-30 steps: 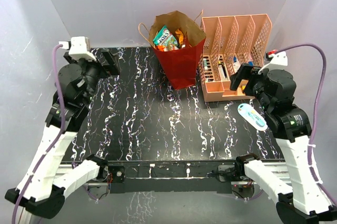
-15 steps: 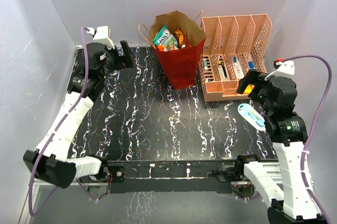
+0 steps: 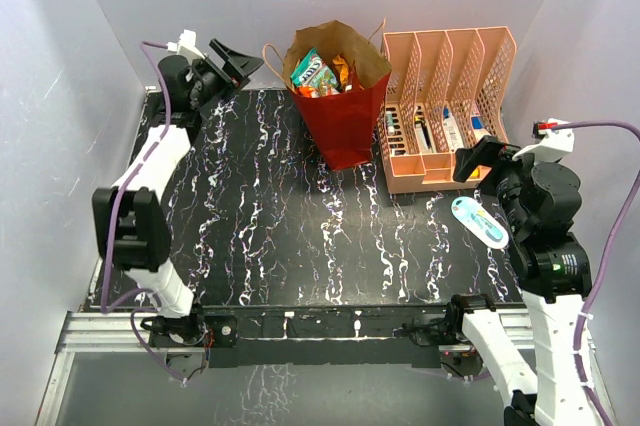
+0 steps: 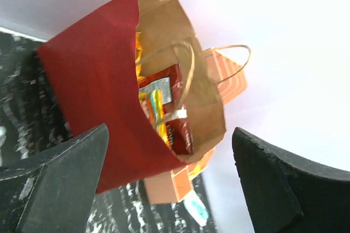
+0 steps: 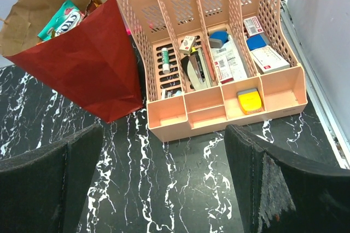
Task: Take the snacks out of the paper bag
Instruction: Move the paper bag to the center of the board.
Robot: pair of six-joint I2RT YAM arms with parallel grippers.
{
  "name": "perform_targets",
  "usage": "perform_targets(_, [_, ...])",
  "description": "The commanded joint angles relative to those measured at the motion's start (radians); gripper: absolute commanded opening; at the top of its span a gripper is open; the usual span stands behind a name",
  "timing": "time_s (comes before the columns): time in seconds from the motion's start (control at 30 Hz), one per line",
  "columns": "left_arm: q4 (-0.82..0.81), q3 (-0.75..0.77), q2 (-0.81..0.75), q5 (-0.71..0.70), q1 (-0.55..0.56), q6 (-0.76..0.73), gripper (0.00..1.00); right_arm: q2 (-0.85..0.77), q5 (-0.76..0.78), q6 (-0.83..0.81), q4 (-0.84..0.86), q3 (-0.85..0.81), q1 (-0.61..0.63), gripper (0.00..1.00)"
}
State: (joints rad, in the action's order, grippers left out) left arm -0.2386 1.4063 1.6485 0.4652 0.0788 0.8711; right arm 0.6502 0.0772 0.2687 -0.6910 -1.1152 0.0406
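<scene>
Paper bag [image 3: 345, 116] stands upright at rear of table [image 3: 280, 236], snacks [image 3: 318, 74] showing in its open top. Left gripper [image 3: 248, 60], jaws spread, is nearer, just left of the mouth; right gripper [image 3: 470, 161], jaws spread, well apart

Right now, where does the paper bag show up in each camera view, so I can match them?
Top external: paper bag upper centre, upright, mouth open.
Left wrist: paper bag centre-left, seen rotated, mouth toward the right.
Right wrist: paper bag upper left, cut by the frame edge.
Shared landmark: the peach file organiser, beside the bag in two views, peeking from behind it in the left wrist view.
</scene>
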Motion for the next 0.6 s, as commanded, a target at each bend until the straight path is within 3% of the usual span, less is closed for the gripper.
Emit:
perform_targets(0.0, [-0.459,0.086,0.169,0.217,-0.012,0.331,0.91,-0.017,-0.026,0.007,0.074,-0.003,-0.007,0.98])
perform_targets(0.2, [-0.725,0.145,0.316,0.269,-0.006,0.503,0.83,-0.031,-0.014,0.003,0.069,-0.004,-0.007,0.98])
perform_targets(0.57, [-0.726,0.192,0.365,0.281,0.057,0.515,0.61,-0.027,-0.011,0.006,0.073,-0.014,-0.007,0.98])
